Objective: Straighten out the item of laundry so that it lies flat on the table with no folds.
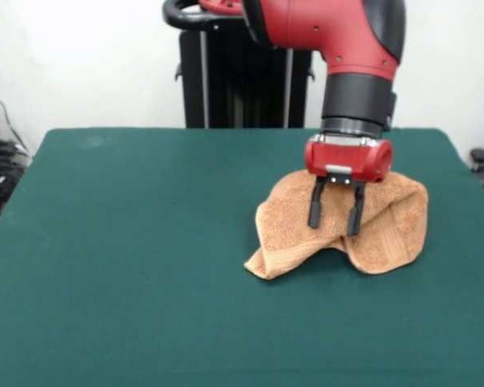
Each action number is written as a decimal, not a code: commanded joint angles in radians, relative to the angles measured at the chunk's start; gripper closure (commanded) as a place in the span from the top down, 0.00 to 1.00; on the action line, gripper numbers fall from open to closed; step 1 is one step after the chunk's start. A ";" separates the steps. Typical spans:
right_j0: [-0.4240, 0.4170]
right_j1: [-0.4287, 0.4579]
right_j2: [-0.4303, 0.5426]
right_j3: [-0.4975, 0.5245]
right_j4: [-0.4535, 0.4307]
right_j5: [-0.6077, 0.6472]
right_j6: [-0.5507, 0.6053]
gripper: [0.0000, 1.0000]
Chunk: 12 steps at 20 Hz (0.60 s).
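Front view: gripper (335, 216) hangs tilted off the red arm (331, 32), fingers parted with a clear gap between them, nothing clamped that I can make out (tips sit in front of the cloth, so contact with it can't be confirmed). Directly behind and under the tips is the towel (387, 222), bunched into a crumpled heap at the picture's right half of the table (129, 266), about mid-depth. Heap's long axis runs roughly across the picture, slightly low on the left, where one corner pokes out onto the felt below-left of the claw. Key relation, my read: claw is over the heap's middle, not an edge, so flattening likely means shifting toward that exposed corner.
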 commanded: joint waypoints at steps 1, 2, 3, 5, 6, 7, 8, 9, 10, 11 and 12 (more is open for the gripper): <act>0.147 -0.015 -0.189 -0.041 0.251 0.095 0.005 1.00; 0.166 -0.016 -0.216 -0.046 0.274 0.105 -0.015 1.00; 0.174 -0.015 -0.230 -0.051 0.281 0.114 -0.023 1.00; 0.183 -0.010 -0.246 -0.059 0.286 0.129 -0.023 1.00; 0.177 -0.008 -0.240 -0.063 0.276 0.143 -0.014 1.00; 0.181 -0.001 -0.244 -0.068 0.276 0.150 -0.013 1.00; 0.179 0.007 -0.236 -0.071 0.270 0.156 -0.002 1.00; 0.170 0.017 -0.222 -0.074 0.258 0.167 0.013 1.00; 0.162 0.027 -0.207 -0.076 0.243 0.162 0.031 1.00; 0.150 0.039 -0.188 -0.079 0.225 0.161 0.049 1.00; 0.138 0.050 -0.169 -0.082 0.207 0.156 0.066 1.00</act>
